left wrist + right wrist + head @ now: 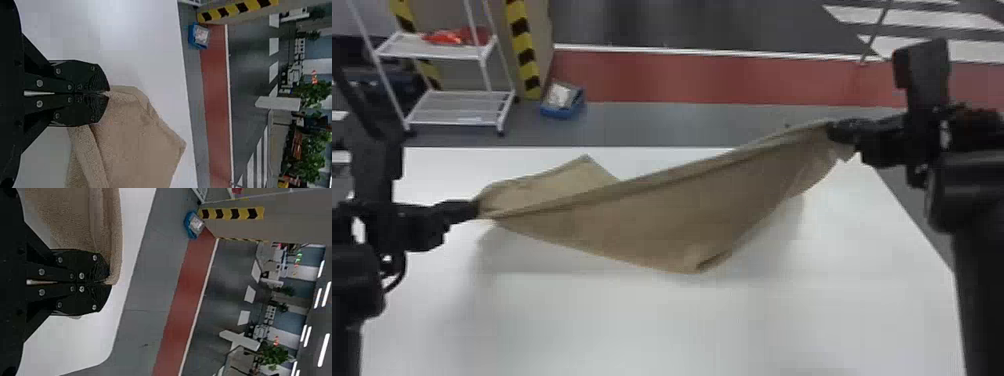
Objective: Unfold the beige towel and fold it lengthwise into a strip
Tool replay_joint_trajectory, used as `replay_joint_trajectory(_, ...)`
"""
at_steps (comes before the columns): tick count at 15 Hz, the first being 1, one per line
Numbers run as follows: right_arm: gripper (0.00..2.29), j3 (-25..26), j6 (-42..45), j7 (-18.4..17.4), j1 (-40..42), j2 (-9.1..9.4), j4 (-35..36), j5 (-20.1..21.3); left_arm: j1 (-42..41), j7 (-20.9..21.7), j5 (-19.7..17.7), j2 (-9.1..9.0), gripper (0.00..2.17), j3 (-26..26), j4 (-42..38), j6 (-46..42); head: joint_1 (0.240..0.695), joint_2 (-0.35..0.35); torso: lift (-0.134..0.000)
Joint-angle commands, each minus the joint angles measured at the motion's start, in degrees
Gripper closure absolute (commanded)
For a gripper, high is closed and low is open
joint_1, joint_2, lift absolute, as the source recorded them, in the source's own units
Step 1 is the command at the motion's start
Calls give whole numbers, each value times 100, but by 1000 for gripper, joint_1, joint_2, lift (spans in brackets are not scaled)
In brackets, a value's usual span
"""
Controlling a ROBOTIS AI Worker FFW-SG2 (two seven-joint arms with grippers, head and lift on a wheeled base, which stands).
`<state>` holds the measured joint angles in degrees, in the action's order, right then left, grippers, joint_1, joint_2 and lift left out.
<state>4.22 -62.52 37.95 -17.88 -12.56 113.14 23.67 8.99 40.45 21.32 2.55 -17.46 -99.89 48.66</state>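
I can see the beige, soft cloth towel (652,215) slung slantwise over the smooth white table (682,325). The black, flat-fingered left gripper (476,209) pinches its left end; the matching black right gripper (833,131) is closed on its right end. Between them the towel sags toward the near side, while one pointed corner juts out far and left of the middle.

The left gripper (474,209) and right gripper (833,132) hid the pinched parts of the beige towel (652,215). The head view's top edge cut off the white rack (454,107); the blue bin's (559,112) contents were blurred.
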Motion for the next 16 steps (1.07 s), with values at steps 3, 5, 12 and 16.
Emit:
replay_joint_trajectory(3, 2044, -255, 1229, -6, -568, 8, -627, -64, -248, -301, -374, 105, 2145, -890, -1138, 966, 621, 71, -126)
replay_joint_trajectory(5, 2044, 79, 1492, 310, 347, -45, 446, -117, -1277, -432, -884, 44, 2145, -1303, -2254, 1125, 608, 108, -126)
replay_joint_trajectory(12, 2044, 1775, 2951, 1250, 3396, -71, 1492, -415, -2850, -775, -1789, -270, 2145, -1057, -2404, -71, 695, 61, -126)
replay_joint_trajectory(16, 890, 1810, 3479, 1830, 3607, -106, 1158, -284, -2947, -863, -1789, -270, 191, -987, -2263, -229, 695, 47, -126)
